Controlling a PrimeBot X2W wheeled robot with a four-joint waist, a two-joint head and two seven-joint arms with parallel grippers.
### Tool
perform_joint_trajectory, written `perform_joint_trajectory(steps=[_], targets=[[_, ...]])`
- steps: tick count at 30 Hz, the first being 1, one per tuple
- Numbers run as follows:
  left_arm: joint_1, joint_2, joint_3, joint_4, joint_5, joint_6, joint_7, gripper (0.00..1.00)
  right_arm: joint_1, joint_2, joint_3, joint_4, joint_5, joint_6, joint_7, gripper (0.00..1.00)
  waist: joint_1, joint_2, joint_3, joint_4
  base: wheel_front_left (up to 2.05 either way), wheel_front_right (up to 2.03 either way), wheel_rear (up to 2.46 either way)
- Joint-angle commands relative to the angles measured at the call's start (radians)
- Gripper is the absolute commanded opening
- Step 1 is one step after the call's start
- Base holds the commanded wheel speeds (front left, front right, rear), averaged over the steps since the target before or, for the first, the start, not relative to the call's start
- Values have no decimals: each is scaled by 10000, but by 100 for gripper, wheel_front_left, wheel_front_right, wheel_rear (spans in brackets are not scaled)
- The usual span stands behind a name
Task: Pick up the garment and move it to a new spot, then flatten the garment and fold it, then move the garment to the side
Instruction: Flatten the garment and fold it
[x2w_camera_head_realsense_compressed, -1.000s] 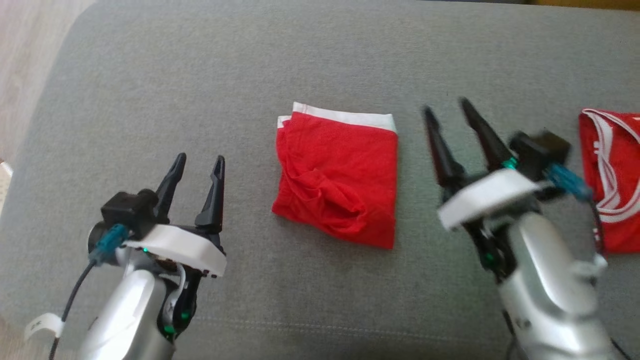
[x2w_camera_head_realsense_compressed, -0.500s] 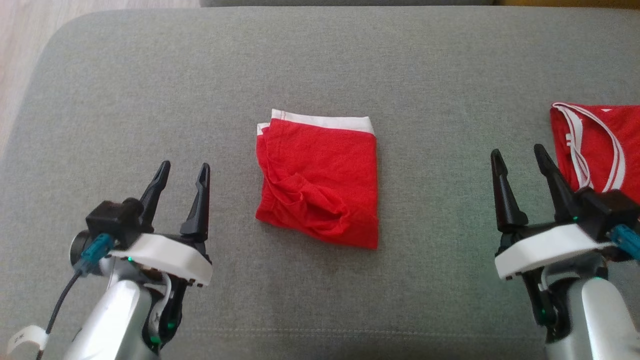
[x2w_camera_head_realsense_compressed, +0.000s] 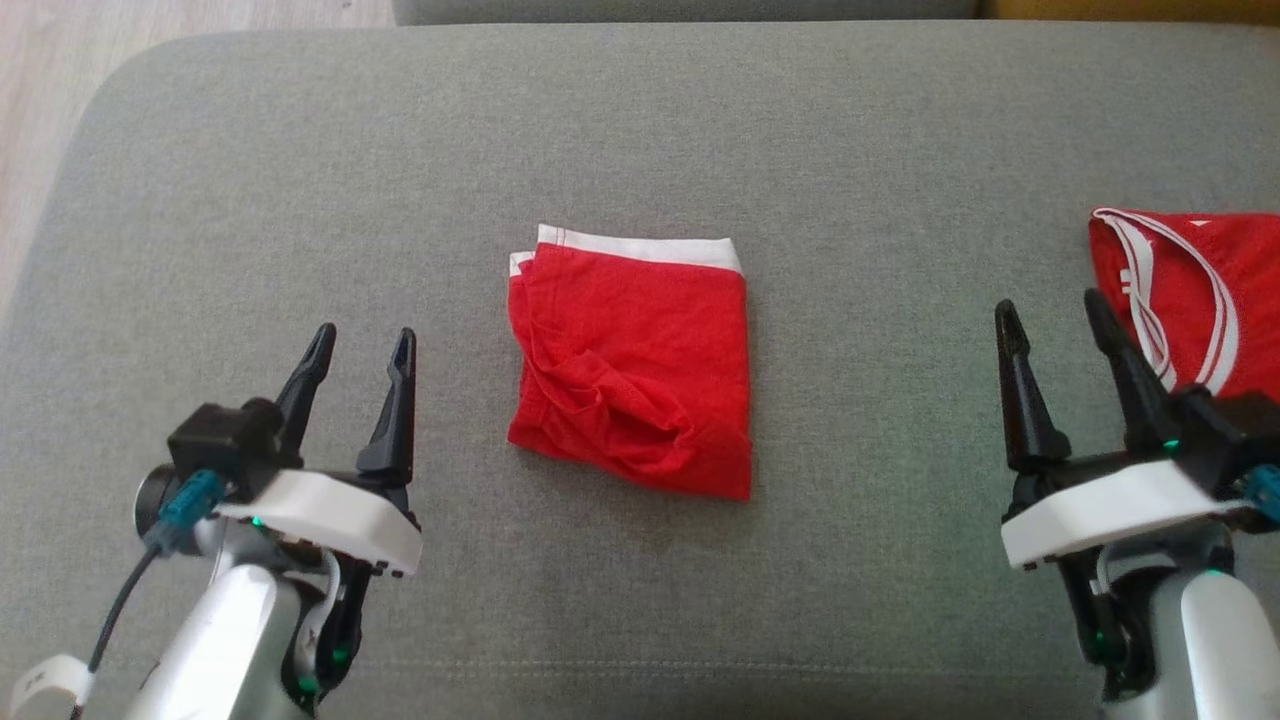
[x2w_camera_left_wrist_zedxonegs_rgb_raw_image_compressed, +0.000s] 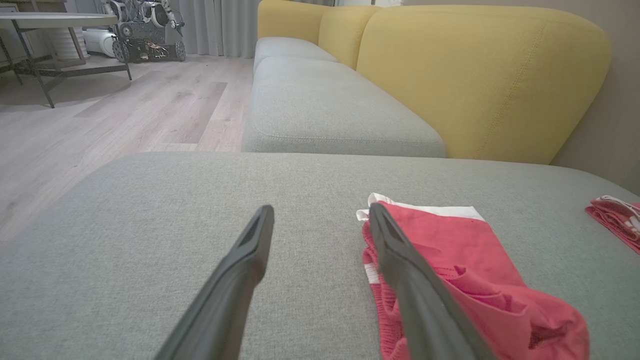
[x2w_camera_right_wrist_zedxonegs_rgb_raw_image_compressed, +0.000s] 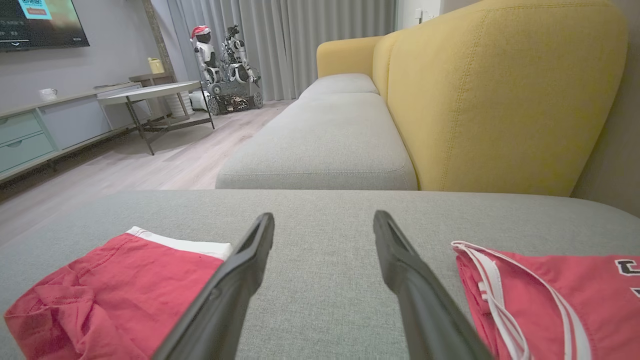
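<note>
A folded red garment with a white waistband (x2w_camera_head_realsense_compressed: 635, 365) lies in the middle of the grey cushion (x2w_camera_head_realsense_compressed: 640, 130); it also appears in the left wrist view (x2w_camera_left_wrist_zedxonegs_rgb_raw_image_compressed: 470, 280) and the right wrist view (x2w_camera_right_wrist_zedxonegs_rgb_raw_image_compressed: 115, 295). My left gripper (x2w_camera_head_realsense_compressed: 360, 345) hovers open to its left, nothing between the fingers (x2w_camera_left_wrist_zedxonegs_rgb_raw_image_compressed: 250, 260). My right gripper (x2w_camera_head_realsense_compressed: 1050, 315) stands open well to its right, also empty. Neither touches the garment.
A second red garment with white stripes (x2w_camera_head_realsense_compressed: 1190, 290) lies at the cushion's right edge, just beside my right gripper (x2w_camera_right_wrist_zedxonegs_rgb_raw_image_compressed: 550, 300). Yellow sofa backrest (x2w_camera_right_wrist_zedxonegs_rgb_raw_image_compressed: 500, 95) rises behind. Wooden floor (x2w_camera_head_realsense_compressed: 40, 120) lies beyond the cushion's left edge.
My right gripper has drawn back from beside the folded garment toward the lower right. The camera shifted slightly. The left gripper has barely moved.
</note>
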Motion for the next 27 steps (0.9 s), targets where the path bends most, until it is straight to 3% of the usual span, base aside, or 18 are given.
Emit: perform_joint_trajectory(steps=[1,7,13,14,15,16,27], targets=[[-212,310,397,-348,-6,72,6,100,-94,-18,192,-434,11,-9,13,100,0,0,-16,24,0,0,0],[-317,294,325,-356,-18,43,11,100,-316,-18,288,-248,81,-9,60,100,0,0,44,174,0,0,0],[-526,205,206,-296,-29,-27,-25,100,-1254,-18,983,1004,213,-9,-56,100,0,0,172,607,0,0,0],[-571,182,175,-271,-31,-56,-39,100,-1459,-18,1129,1357,271,-9,-101,89,0,0,193,701,0,0,0],[-614,153,141,-243,-33,-82,-52,100,-1662,-18,1295,1713,338,-9,-161,40,0,0,210,798,0,0,0],[-651,125,114,-219,-34,-97,-67,100,-1869,-18,1498,2101,432,-9,-216,0,0,0,226,884,0,0,0],[-1006,-158,-139,64,-54,-255,-230,100,-3947,-18,4068,6169,1919,-9,-1211,0,0,0,463,1655,0,0,0]])
